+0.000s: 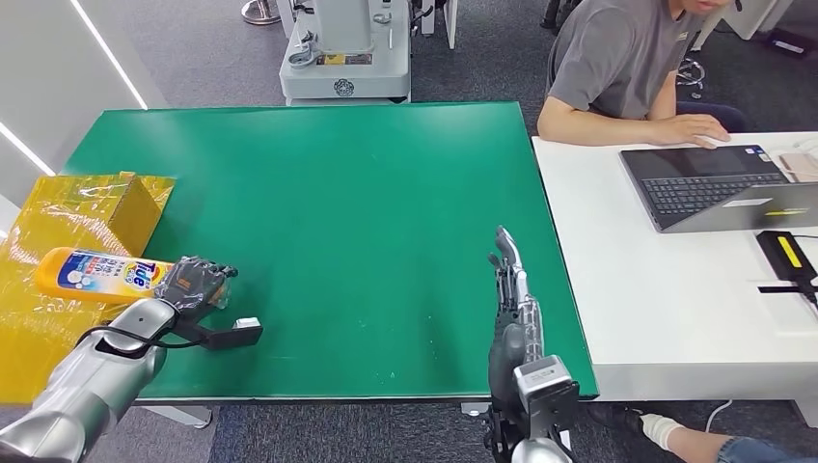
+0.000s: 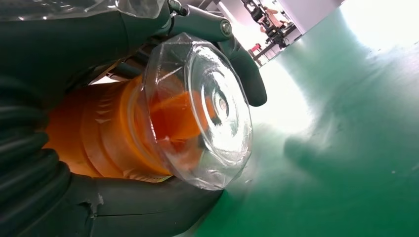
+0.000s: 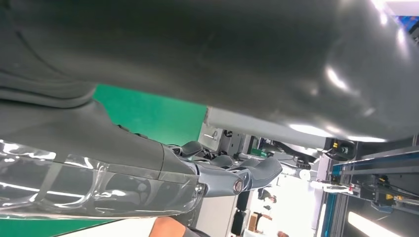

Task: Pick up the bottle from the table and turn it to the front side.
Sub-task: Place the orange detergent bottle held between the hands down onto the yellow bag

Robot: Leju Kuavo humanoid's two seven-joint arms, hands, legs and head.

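A: While the left hand (image 1: 196,282) is wrapped round the cap end of the orange plastic detergent bottle (image 1: 101,274), how will that bottle handle?

B: The bottle lies on its side at the near left edge of the green table (image 1: 347,222), body reaching out over the crinkled yellow plastic sheet (image 1: 39,289). In the left wrist view the fingers (image 2: 232,59) and thumb close on the ribbed orange neck behind the clear faceted cap (image 2: 207,113). I'd judge it stiff, smooth and heavy toward the far end, so a hold at the neck may let it swing; the waist looks safer.

A: And the right hand (image 1: 509,280)?

B: It stands edge-up at the near right, fingers straight and apart, holding nothing.

A: Anything in the way?

B: 1 yellow-wrapped cardboard box (image 1: 130,204) sits just beyond the bottle and could foul a turn. Farther right, a white desk (image 1: 617,280) carries 1 grey laptop (image 1: 714,183), with a seated person (image 1: 627,68) behind it.
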